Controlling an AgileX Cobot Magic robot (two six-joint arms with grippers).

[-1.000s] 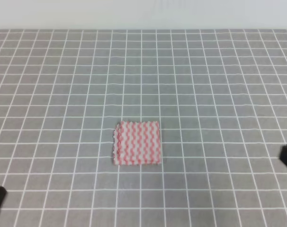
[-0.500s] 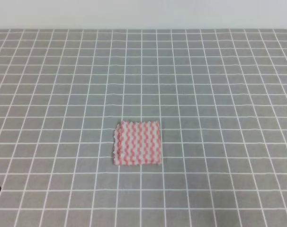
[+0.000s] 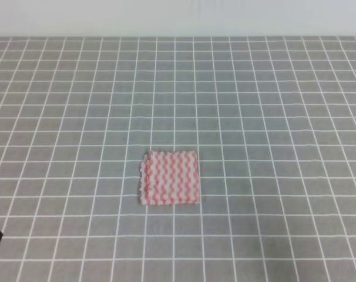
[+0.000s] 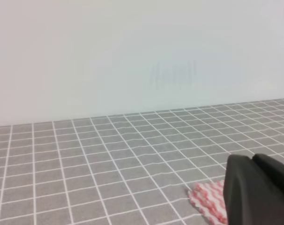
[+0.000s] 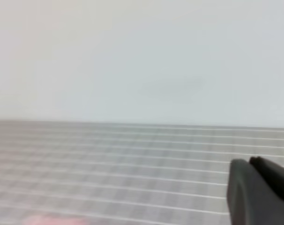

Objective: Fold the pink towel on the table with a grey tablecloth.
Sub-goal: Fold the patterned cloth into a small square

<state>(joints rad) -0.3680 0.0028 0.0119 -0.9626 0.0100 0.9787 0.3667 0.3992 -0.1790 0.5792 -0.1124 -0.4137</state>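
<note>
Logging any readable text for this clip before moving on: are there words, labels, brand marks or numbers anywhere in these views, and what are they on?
None can be read.
The pink towel shows only wavy stripes.
The grey tablecloth carries only a white line grid.
The wall has a faint smudge that may be lettering, too blurred to read.
The left end effector and right end effector show no markings.

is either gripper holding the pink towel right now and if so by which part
Nothing is held. The pink towel lies flat and alone on the grey tablecloth, with both grippers well away from it.
</note>
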